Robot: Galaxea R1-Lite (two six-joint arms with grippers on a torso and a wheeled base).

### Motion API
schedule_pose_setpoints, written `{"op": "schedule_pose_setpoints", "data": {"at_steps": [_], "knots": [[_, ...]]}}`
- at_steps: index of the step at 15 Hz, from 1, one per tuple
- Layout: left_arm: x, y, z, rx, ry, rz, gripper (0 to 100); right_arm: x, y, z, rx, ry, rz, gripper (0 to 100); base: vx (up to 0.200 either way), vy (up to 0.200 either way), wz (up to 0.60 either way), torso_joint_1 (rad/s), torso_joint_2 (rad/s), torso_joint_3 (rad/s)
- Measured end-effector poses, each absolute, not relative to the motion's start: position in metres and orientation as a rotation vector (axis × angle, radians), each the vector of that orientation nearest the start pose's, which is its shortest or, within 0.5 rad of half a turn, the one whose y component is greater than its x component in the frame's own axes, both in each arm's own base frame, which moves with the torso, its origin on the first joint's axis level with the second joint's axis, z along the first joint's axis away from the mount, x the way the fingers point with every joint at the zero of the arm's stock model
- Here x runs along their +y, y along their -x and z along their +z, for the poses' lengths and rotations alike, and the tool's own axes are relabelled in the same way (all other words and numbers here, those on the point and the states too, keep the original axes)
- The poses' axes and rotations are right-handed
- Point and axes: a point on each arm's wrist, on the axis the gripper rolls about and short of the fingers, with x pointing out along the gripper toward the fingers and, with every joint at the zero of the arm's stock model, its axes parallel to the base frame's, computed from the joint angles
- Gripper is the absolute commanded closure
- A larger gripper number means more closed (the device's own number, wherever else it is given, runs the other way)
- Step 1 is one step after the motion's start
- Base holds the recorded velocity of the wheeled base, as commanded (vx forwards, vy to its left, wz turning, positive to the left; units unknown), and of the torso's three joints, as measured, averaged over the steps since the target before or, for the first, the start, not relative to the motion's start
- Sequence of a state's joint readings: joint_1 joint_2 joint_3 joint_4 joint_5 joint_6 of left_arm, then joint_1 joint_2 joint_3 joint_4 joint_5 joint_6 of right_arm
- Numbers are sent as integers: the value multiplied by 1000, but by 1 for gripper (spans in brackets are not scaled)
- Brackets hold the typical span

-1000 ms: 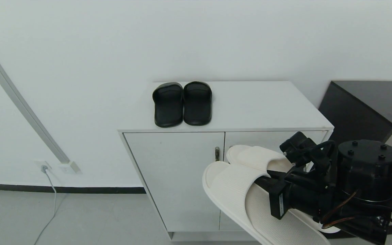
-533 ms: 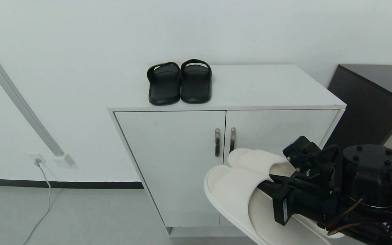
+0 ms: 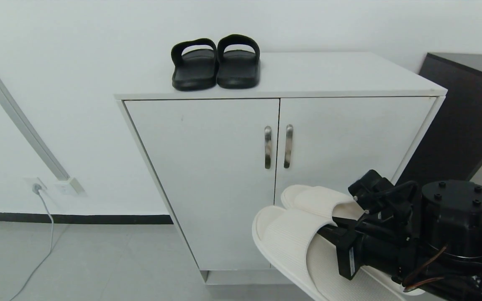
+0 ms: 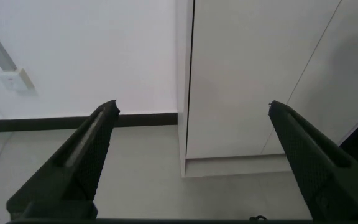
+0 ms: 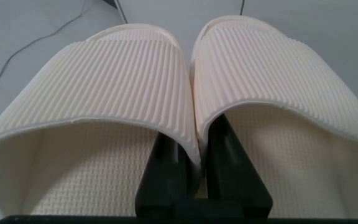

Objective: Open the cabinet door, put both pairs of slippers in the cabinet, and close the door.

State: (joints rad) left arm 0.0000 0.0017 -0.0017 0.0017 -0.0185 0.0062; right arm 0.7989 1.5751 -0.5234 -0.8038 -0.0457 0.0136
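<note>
1. The right gripper (image 5: 196, 177) is pinching the white slippers (image 5: 117, 81) as a pair. One dark finger is sitting inside each slipper, and the jaws are narrowed onto the two inner walls, which are pressing together between them. In the head view this pair (image 3: 291, 234) is hanging in front of the lower part of the cabinet's right door (image 3: 349, 138), toes toward the door.
2. The left gripper (image 4: 191, 111) is hanging with its jaws spread wide and nothing between them, facing the lower left corner of the cabinet (image 4: 247, 74) and the floor.
3. Over the last second the whole head view is shifting, so the camera is sinking. The cabinet (image 3: 207, 167) is now showing its full front and both handles (image 3: 268, 147), and its top is looking much flatter. The black slippers (image 3: 216, 62) are staying where they were, and the right gripper (image 3: 333, 230) is keeping its grip.
4. The white slippers are showing finely ribbed cream uppers, open at the heel, with pebbled insoles. The black slippers are smooth moulded slides with arched straps, sitting side by side and touching toward the top's left end, heels at the front edge. The cabinet is matt white with flat panels. Both doors are shut, and two slim metal bar handles are flanking the centre seam.
</note>
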Motion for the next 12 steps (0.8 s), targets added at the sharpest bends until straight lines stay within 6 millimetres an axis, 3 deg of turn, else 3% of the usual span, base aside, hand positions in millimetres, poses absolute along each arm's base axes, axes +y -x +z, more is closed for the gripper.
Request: {"op": "schedule_pose_setpoints", "data": {"at_steps": [7,12], "knots": [[0,23,76,2,-7,-19,0,179,-175,159,243,96,749,100,0,0,0,-58,437,377],[0,23,76,2,-7,-19,0,178,-174,157,249,99,750,100,0,0,0,-1,88,78]]}}
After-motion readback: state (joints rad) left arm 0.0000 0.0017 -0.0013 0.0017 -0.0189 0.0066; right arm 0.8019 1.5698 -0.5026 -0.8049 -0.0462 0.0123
